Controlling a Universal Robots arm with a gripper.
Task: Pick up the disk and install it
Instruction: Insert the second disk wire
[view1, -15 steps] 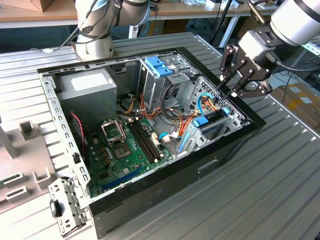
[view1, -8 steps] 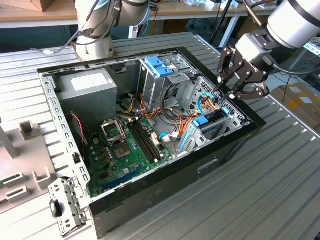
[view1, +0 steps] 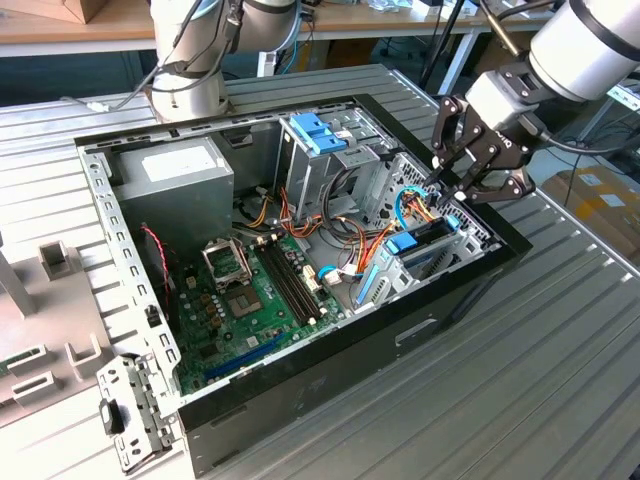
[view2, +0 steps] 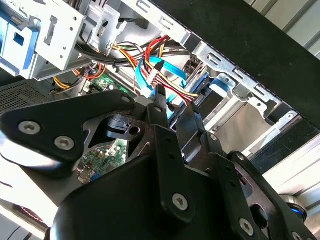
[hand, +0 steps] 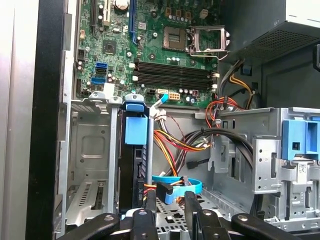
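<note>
The exterior view is looking down on the open computer case (view1: 300, 250); both wrist views are peering closely into its drive bays.

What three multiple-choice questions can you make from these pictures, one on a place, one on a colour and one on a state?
1. Where is the gripper in the exterior view?
A) above the case's end at the exterior view's right
B) above the power-supply box
C) resting on the table beside the case

2. What colour is the motherboard?
A) red
B) green
C) white

3. In what state is the computer case?
A) closed on all sides
B) open, with its inside showing
C) wrapped in foil

Answers:
1 A: it hangs over the cables at that end.
2 B: the board's surface is green in the exterior and first wrist views.
3 B: board and cables lie bare to the camera.
</note>
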